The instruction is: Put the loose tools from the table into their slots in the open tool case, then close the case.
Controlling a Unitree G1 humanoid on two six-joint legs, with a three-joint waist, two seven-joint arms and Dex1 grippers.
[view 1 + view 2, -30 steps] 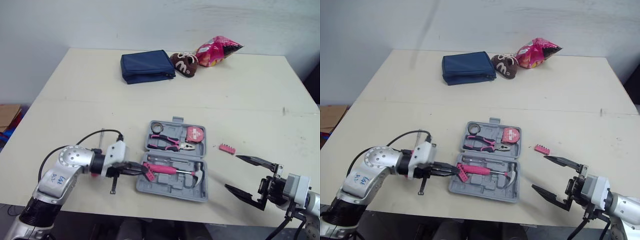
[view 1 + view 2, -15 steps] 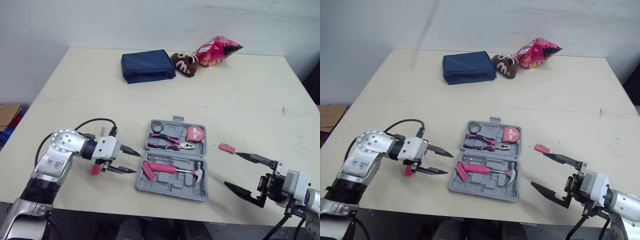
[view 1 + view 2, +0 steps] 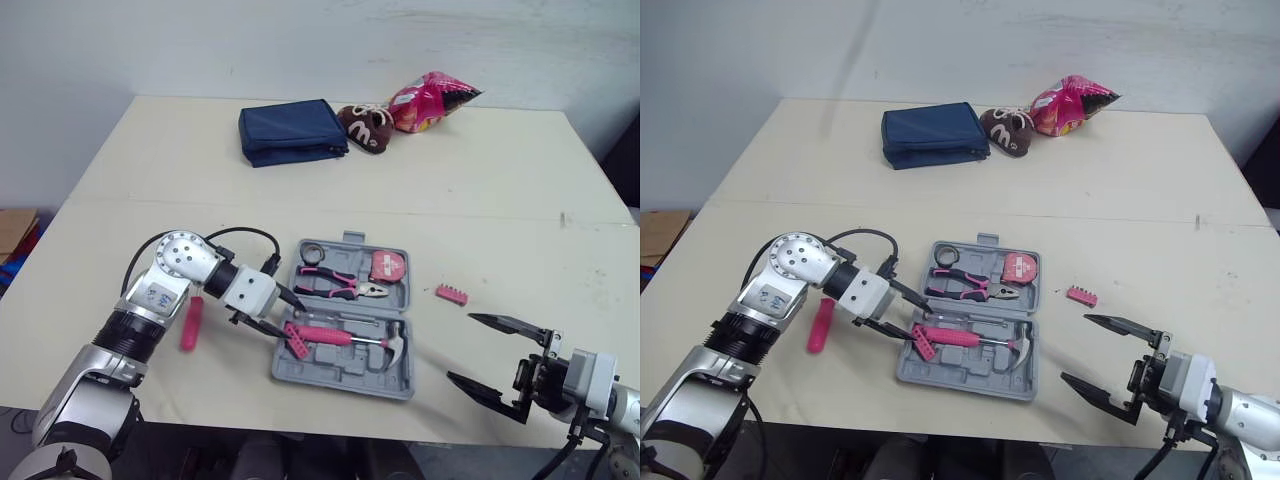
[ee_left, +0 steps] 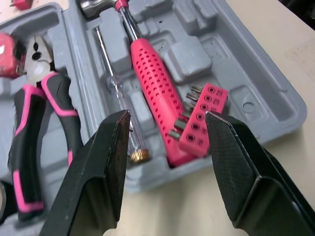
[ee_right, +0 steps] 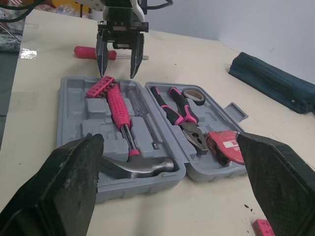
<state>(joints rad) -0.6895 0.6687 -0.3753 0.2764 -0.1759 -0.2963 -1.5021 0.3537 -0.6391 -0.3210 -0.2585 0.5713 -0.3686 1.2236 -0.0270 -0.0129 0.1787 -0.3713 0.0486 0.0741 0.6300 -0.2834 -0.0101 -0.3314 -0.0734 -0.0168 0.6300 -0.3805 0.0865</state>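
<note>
Risk, bit holder: the pink bit holder (image 4: 202, 120) lies askew against the handle end of the hammer (image 3: 352, 341), at the left end of the tool case (image 3: 340, 378). I judge it is not seated in its slot. If the left gripper (image 3: 291, 322) closes here, a finger may catch the hammer too, or tip the holder over the rim.
Risk, case: a sideways push from a finger could slide the case along the table (image 3: 480, 190).
Risk, closing: anything that stands proud would probably block the lid.
Loose tools: a pink screwdriver (image 3: 190, 324) lies near the table's front-left corner, just beside the left arm, which could sweep it off. A small pink bit strip (image 3: 453, 294) lies between the case and the right edge.
Left arm: bent at the elbow and low over the case's left end. Its fingers are parted and empty, one on each side of the holder and handle.
Right arm: the right gripper (image 3: 459, 347) is by the front edge, near the right corner. It is spread wide, holds nothing and points toward the case.
</note>
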